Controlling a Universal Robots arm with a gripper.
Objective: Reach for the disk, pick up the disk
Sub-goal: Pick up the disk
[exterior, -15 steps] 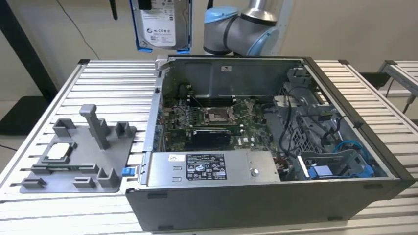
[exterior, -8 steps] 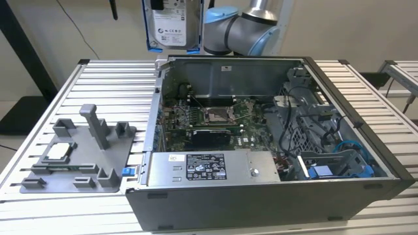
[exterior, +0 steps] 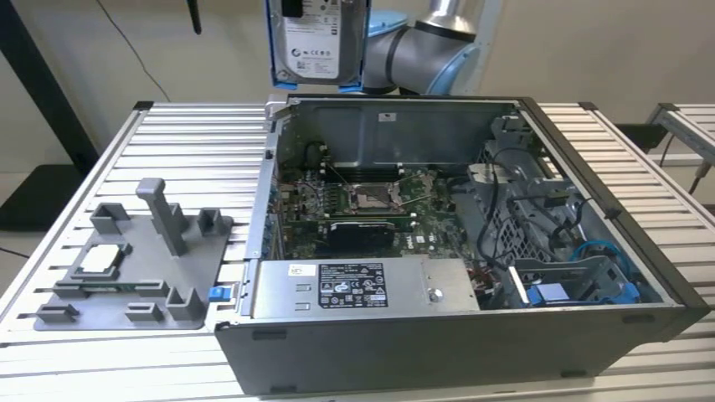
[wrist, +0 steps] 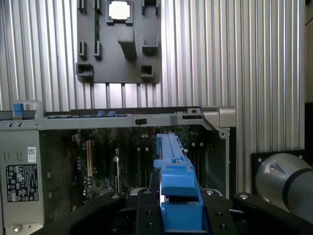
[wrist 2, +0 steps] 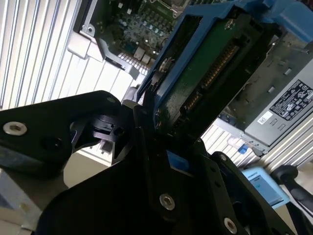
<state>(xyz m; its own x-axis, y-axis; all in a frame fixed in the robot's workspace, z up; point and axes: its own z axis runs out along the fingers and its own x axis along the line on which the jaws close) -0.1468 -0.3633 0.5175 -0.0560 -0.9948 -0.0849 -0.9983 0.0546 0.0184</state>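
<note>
The disk (exterior: 318,42), silver with a white label and a blue frame, hangs upright in the air above the back wall of the open computer case (exterior: 609,209), at the top of the exterior view. My gripper (wrist: 171,208) is shut on it. In the first wrist view the black fingers (wrist: 146,210) clamp the blue frame edge-on from both sides. The second wrist view shows the disk's (wrist 2: 205,73) green circuit-board underside and connector, with my gripper (wrist 2: 149,115) closed on its near end. The grey arm (exterior: 430,50) stands just behind the disk.
The case sits on a slatted aluminium table (exterior: 190,142), with a motherboard (exterior: 357,201), a power-supply box (exterior: 357,286) and a blue drive bay (exterior: 581,289) inside. On the exterior view's left, a grey fixture plate (exterior: 134,268) holds a square processor chip (exterior: 100,258).
</note>
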